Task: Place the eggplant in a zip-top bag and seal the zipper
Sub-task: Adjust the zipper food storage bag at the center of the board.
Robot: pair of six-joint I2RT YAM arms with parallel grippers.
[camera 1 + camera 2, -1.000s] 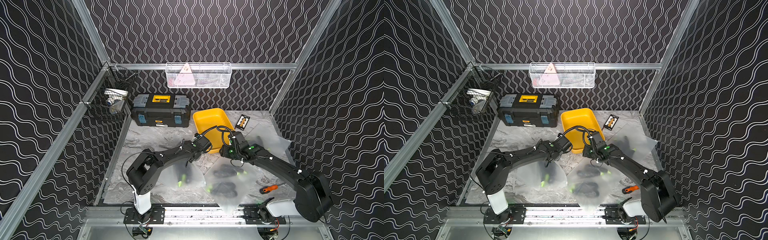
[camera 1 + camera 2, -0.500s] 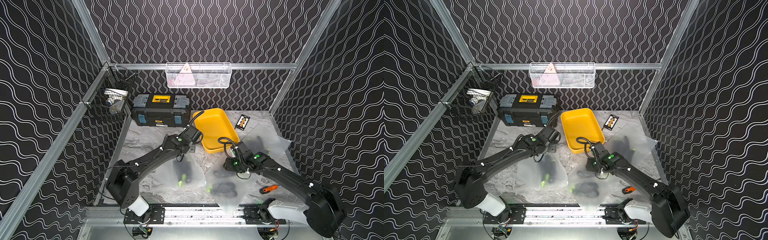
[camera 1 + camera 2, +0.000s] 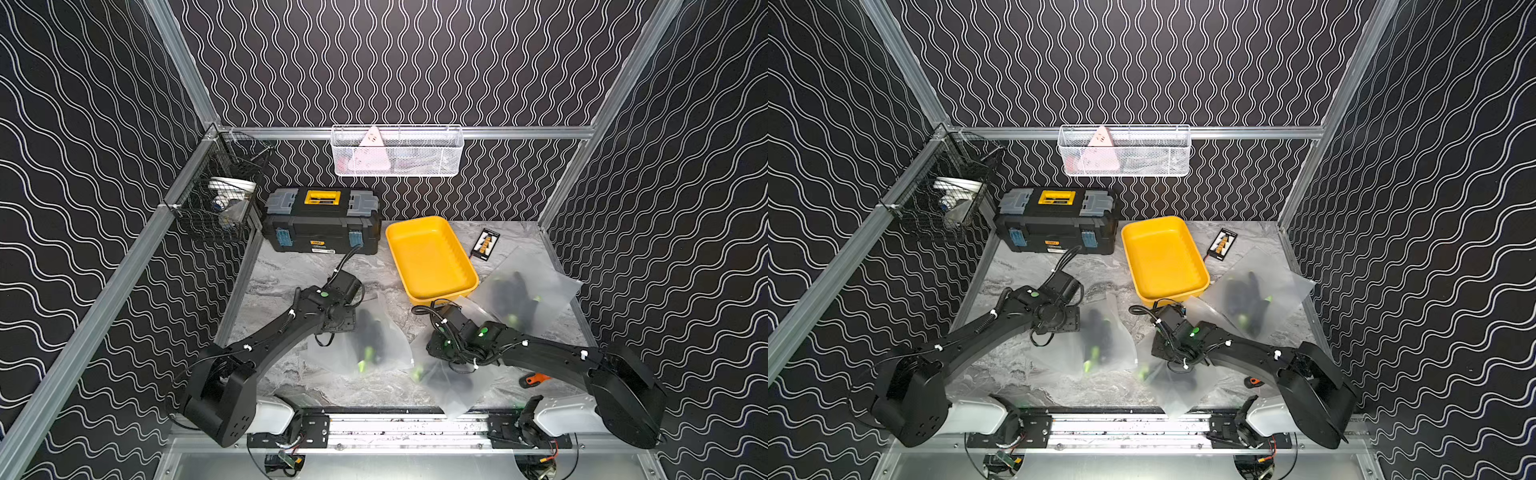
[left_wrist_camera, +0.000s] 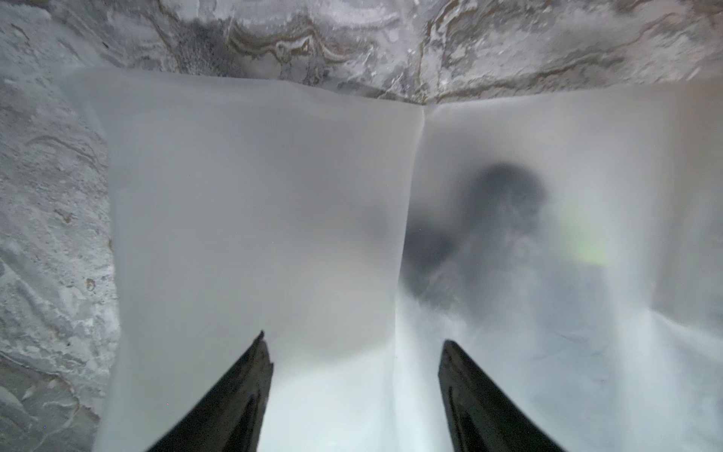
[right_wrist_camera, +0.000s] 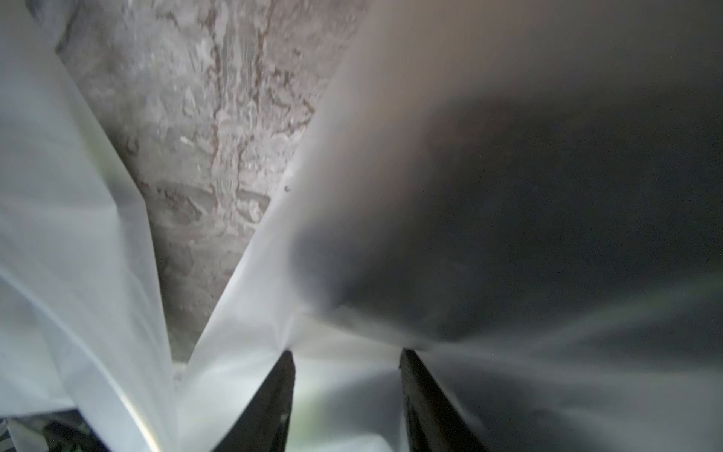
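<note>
- Nearest, on the right, an orange-handled screwdriver (image 3: 534, 379) lies on the marble table (image 3: 291, 270), partly under the right arm.
- The near bag (image 3: 457, 395) lies at front centre. The near eggplant (image 3: 449, 379) is inside it, a dark shape behind frosted film.
- The right gripper (image 5: 347, 352) points down onto this bag. Its fingers are about half apart, with the tips against the film, and nothing shows clamped between them.
- Just left and a little farther, the left bag (image 3: 390, 353) holds the left eggplant (image 3: 371, 332).
- The left gripper (image 4: 354, 344) hangs over that bag's left part with its fingers wide apart, gripping nothing.
- Farther right, the far bag (image 3: 548, 286) holds the far eggplant (image 3: 515, 295), just beside the yellow tray (image 3: 440, 296).
- A black toolbox (image 3: 322, 226) stands against the far wall.
- A second ago both grippers met by the tray's near edge. Now they are well apart: the left has swung left and its fingers are wider, while the right has drawn nearer with its gap barely changed. The near bag has shifted and creased; the other bags lie about as before.
</note>
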